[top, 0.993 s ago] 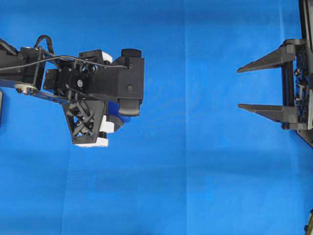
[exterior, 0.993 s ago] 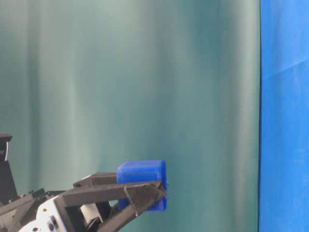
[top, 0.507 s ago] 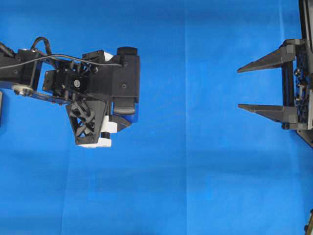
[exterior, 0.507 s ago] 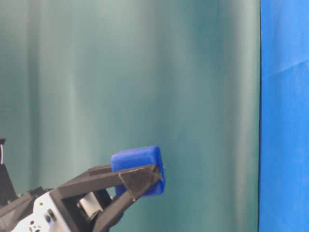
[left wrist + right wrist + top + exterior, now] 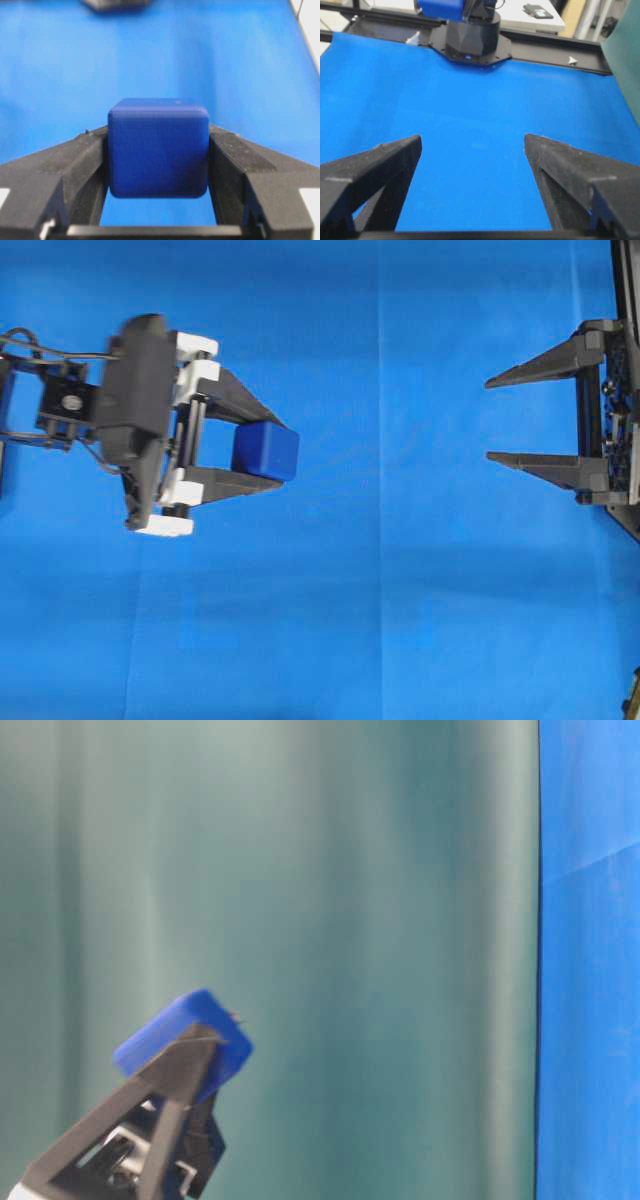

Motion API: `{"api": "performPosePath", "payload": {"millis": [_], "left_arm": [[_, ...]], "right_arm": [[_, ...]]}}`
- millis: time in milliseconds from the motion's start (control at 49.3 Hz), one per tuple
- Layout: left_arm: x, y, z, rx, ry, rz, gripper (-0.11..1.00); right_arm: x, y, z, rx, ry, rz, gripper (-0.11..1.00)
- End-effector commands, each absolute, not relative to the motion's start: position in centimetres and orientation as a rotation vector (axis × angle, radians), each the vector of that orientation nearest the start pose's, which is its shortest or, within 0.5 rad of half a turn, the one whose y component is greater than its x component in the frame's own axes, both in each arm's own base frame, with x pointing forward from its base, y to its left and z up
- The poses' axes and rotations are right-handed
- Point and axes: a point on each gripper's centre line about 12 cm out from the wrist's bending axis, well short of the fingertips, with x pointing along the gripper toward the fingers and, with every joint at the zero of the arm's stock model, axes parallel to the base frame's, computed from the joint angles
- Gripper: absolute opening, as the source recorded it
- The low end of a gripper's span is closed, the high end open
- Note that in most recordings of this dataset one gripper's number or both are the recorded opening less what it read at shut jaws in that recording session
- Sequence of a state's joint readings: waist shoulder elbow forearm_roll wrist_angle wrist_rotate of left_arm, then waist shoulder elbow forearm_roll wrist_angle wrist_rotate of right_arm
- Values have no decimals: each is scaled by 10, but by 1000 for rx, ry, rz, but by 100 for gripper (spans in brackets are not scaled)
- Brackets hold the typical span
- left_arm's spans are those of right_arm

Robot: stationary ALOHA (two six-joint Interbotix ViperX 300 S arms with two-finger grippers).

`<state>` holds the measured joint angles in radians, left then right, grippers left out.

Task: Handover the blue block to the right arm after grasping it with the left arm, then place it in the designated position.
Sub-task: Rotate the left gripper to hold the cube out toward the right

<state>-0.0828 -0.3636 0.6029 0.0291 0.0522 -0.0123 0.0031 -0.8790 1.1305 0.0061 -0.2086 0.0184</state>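
the left gripper (image 5: 262, 452) is closed onto the block (image 5: 266, 451), one finger pressed against each side, so the jaws stand partway apart at the cube's width. in the left wrist view the block (image 5: 158, 147) sits squarely between the two fingers (image 5: 75, 165) near their tips, with the cloth (image 5: 250, 75) visible past it and not touching it. from table level the block (image 5: 182, 1044) is up in the air against the green curtain (image 5: 350, 920), tilted on a corner (the fingers point upward and to the right there).

the right gripper (image 5: 490, 420) waits well apart at the right edge of the overhead view, its fingers spread wide and aimed toward the left arm, holding nothing. the right wrist view shows only cloth between its fingers (image 5: 380, 165), and what looks like the block far off at the top edge, though it's too cropped to be sure.

so the first part of the task, the grasp with the left arm, looks done, and the block is lifted and turned toward the partner. what's left, by my reading: closing the gap between the grippers, the right one taking the block, the left letting go, and the placement; no marked spot for that shows in any view
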Motion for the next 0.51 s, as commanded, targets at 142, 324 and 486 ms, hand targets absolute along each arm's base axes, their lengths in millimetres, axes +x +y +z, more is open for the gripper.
{"api": "performPosePath", "payload": {"millis": [142,324,486], "left_arm": [[328,-24,365,20,81,-75,49],[328,-24,365,20,81,-75,49],[328,-24,364,18,82,-75,49]], "right_arm": [[218,0,297,21,6,0,97],[218,0,297,21,5,0,97],[218,0,297,21,5,0,97]]}}
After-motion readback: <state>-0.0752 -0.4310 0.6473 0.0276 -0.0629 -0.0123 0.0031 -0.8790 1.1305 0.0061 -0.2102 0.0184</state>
